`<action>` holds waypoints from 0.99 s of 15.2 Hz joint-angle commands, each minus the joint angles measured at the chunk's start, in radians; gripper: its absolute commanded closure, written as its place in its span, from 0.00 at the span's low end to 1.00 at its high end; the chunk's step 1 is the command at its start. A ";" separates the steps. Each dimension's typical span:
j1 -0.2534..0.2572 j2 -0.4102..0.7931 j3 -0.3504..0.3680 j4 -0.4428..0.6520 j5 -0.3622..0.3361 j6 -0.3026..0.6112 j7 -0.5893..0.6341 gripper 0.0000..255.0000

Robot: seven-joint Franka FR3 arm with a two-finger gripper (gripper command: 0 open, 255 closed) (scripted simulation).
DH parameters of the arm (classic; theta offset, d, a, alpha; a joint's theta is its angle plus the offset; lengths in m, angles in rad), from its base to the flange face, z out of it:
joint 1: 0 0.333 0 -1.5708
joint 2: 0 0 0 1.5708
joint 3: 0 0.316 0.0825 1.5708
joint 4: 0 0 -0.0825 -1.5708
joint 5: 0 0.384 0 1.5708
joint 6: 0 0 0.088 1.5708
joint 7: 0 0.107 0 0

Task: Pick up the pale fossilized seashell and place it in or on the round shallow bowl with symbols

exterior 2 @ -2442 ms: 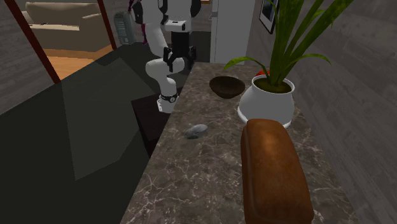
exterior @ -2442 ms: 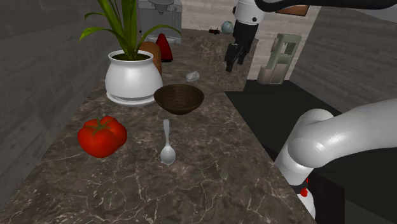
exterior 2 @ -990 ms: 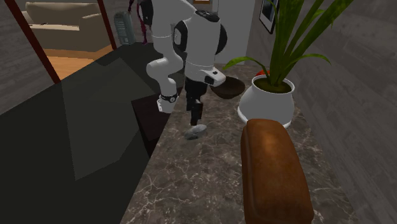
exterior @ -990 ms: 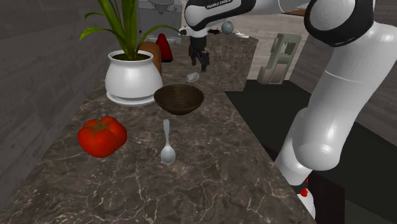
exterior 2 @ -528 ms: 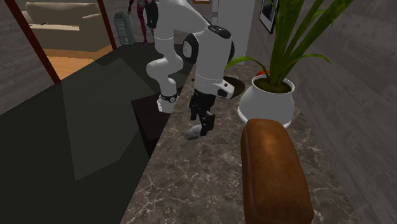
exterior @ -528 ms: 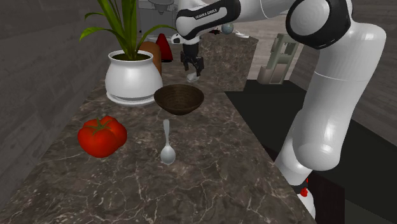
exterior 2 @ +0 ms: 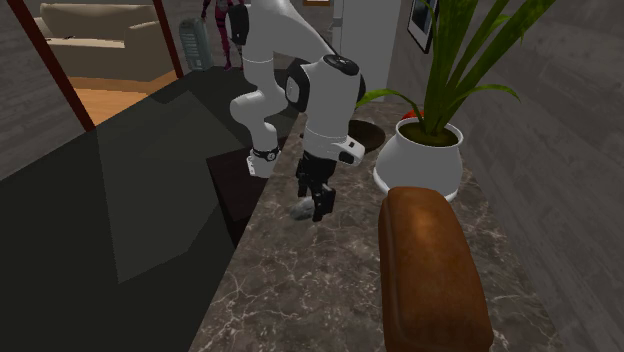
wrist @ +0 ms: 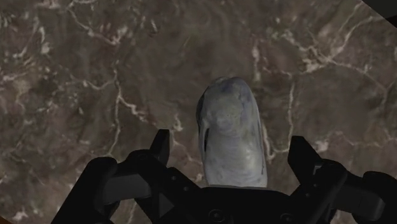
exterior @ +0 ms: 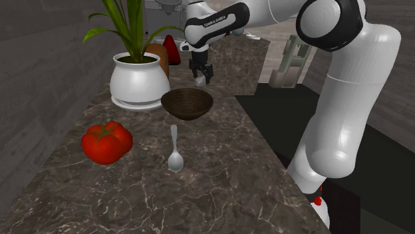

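Shoulder view first, Ben. What is the arm doing?

Ben: It is reaching over the brown bowl (exterior: pixel 187 103), which is sitting mid-table just beside the white plant pot (exterior: pixel 138 80). The jaws are hanging low over the table (exterior: pixel 219 193) beyond the bowl, toward the far end. The hand is covering the spot beneath it.

Ana: And the second exterior view?

Ben: The seashell (exterior 2: pixel 299 209) is lying near the table's long edge on the stand's side, a pale grey bit peeking out beside the black hand. The arm is hiding most of the bowl, and I am not making out any symbols on it.

Ana: Wrist view?

Ben: The jaws are standing released, one on each side of the seashell (wrist: pixel 230 137), neither touching it. The shell's long axis is running straight away from the hand, so the jaws are lining up across its narrow width.

Ana: So how should the grasp go?

Ben: I am judging it should be sinking a touch lower, staying centred, then closing gently on the flanks. The shell is looking smooth and domed, so a high pinch is risking a slip. Its near end is tucking under the hand, so the jaws' depth is hard to tell.
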 commanded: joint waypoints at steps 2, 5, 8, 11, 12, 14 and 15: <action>0.000 0.000 0.000 0.000 0.000 0.001 0.000 0.00; 0.000 0.000 0.000 0.000 0.000 0.001 0.000 1.00; 0.000 0.000 0.000 0.000 0.000 0.001 0.000 1.00; 0.000 0.000 0.000 0.000 0.000 0.001 0.000 1.00; 0.000 0.000 0.000 0.000 0.000 0.001 0.000 1.00; 0.000 -0.003 0.000 0.009 0.000 -0.012 -0.002 1.00; 0.001 -0.006 0.000 0.019 0.000 -0.024 -0.003 1.00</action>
